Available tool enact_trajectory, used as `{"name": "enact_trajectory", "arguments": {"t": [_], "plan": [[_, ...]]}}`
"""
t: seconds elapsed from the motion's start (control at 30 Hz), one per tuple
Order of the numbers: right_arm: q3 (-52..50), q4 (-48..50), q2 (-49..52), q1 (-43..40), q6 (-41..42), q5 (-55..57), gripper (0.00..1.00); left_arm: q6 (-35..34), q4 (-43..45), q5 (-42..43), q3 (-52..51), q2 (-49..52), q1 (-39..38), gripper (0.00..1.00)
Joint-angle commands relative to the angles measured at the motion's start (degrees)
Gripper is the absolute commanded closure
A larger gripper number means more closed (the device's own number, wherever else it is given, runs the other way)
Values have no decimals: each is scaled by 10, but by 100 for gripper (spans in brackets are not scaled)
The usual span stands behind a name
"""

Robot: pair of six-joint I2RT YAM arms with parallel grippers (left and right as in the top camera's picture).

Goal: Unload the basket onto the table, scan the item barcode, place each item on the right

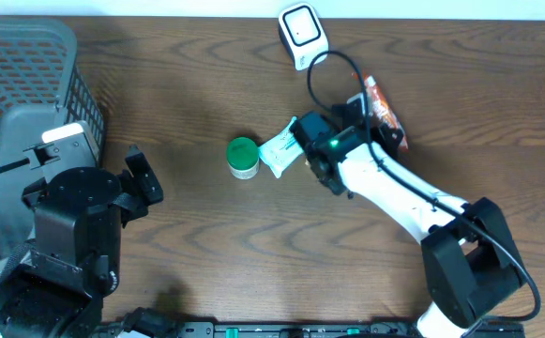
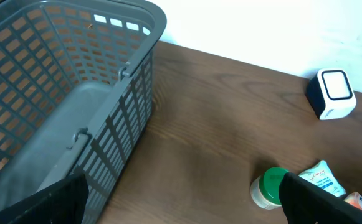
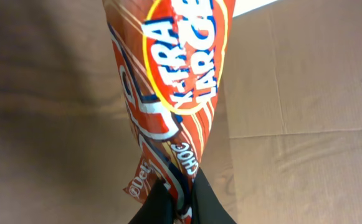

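The right hand [image 3: 176, 198] grips the tail of the orange-red glossy snack wrapper [image 3: 171, 81] at 1 o'clock over the brown wooden tabletop [image 1: 188, 84]. The left hand [image 1: 143, 180] stands wide, empty. Step: presentation. Next, the barcode must probably face the white cube scanner [image 1: 300, 33] at 12 o'clock.

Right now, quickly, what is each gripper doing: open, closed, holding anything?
Left gripper: open, holding nothing.
Right gripper: closed on the orange snack packet.
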Motion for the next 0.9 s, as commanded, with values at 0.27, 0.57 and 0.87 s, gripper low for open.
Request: {"name": "enact_trajectory", "arguments": {"t": [0.27,0.57,0.87], "plan": [[-2,153,2,-42,-227,-107,98,-1,0,-13,-3,0,2,2],[-7,160,53,-42,-239,-154,99,-1,0,-13,-3,0,2,2],[-21,138,109,-31,-240,-153,99,-1,0,-13,-3,0,2,2]]}}
